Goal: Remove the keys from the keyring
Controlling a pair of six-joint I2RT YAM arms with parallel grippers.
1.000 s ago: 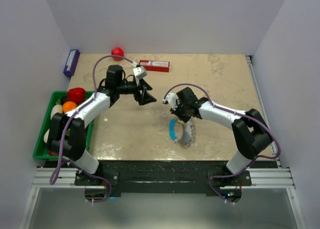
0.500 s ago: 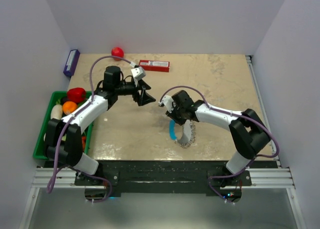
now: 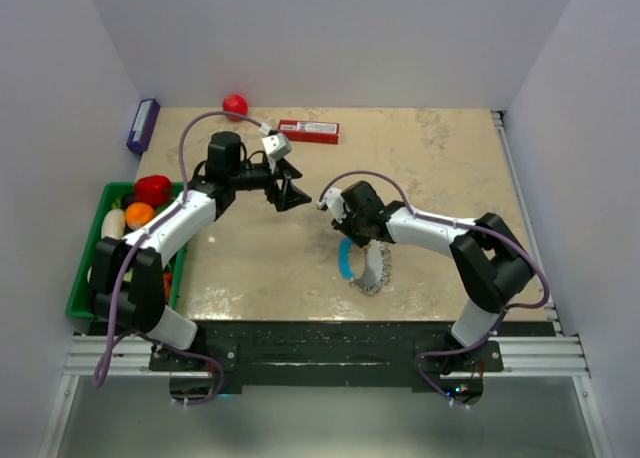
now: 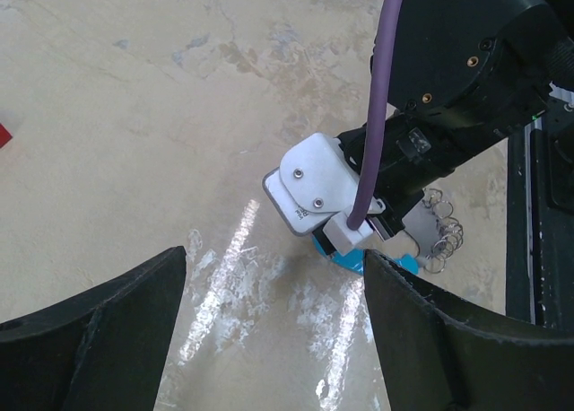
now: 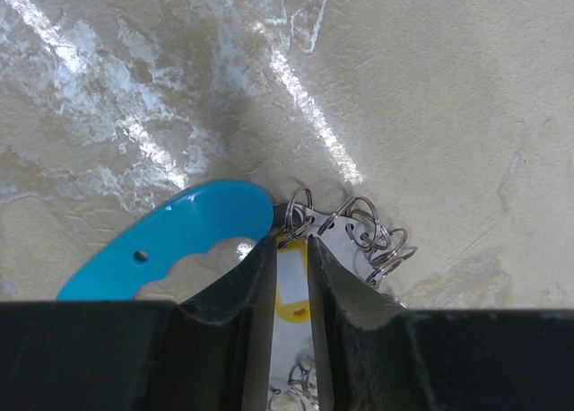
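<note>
Key (image 5: 291, 303) lies between my right gripper (image 5: 289, 251) tips, jaws nearly closed; gripped or not, I cannot tell. Keyring (image 5: 170, 240) fans out just beyond them. I should pinch squarely, then draw back slowly.

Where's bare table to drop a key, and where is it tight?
Widest bare patch: the far right of the table, from the red box across to the right edge. Also open: near left, between the green bin and the keyring. Crowded: the centre, with left gripper, right gripper and keyring bunched.

readable text: none | red box (image 3: 308, 131) print: too blurred
</note>
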